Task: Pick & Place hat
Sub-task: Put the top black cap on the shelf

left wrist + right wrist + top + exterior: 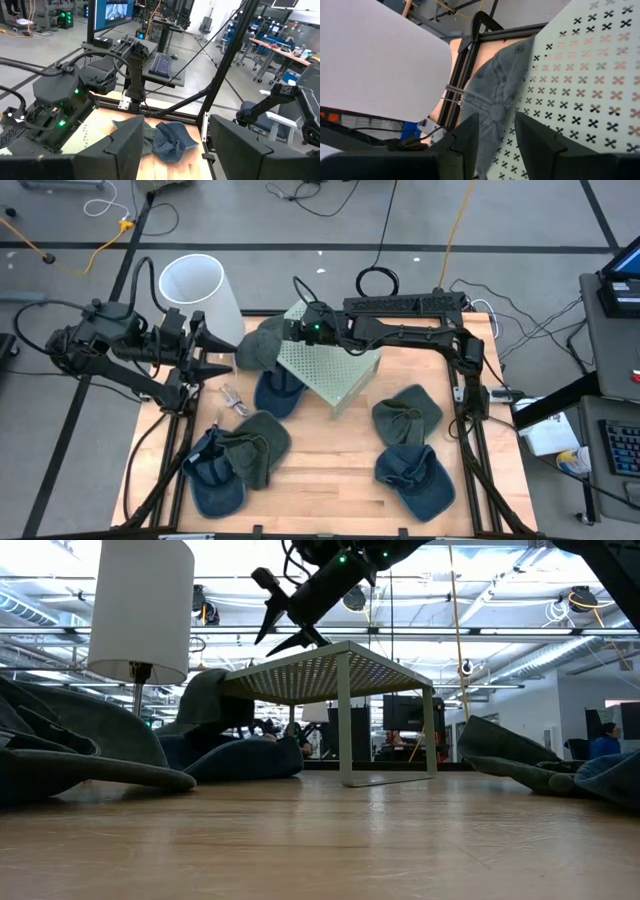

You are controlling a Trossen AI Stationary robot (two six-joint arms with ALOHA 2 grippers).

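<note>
Wooden tabletop under your two arms carries several caps, and the one that matters is the grey hat (262, 348), draped over the far-left edge of the perforated stand (330, 365), just beside the white lampshade (200, 288).

Your right gripper (292, 330) reaches across the stand and hovers above that hat. In the right wrist view its fingers (462, 145) straddle the crown with a gap on either side, so read it as parted and not yet gripping. I judge the pick has not happened; grasp, lift and placement all remain. Five other caps, such as the blue cap (415, 480) at the near right, lie on the table.

Your left gripper (205, 350) waits open at the left side.

Only the low view shows the right gripper's tips clear above the stand's top; only the overhead view shows where every cap lies.
</note>
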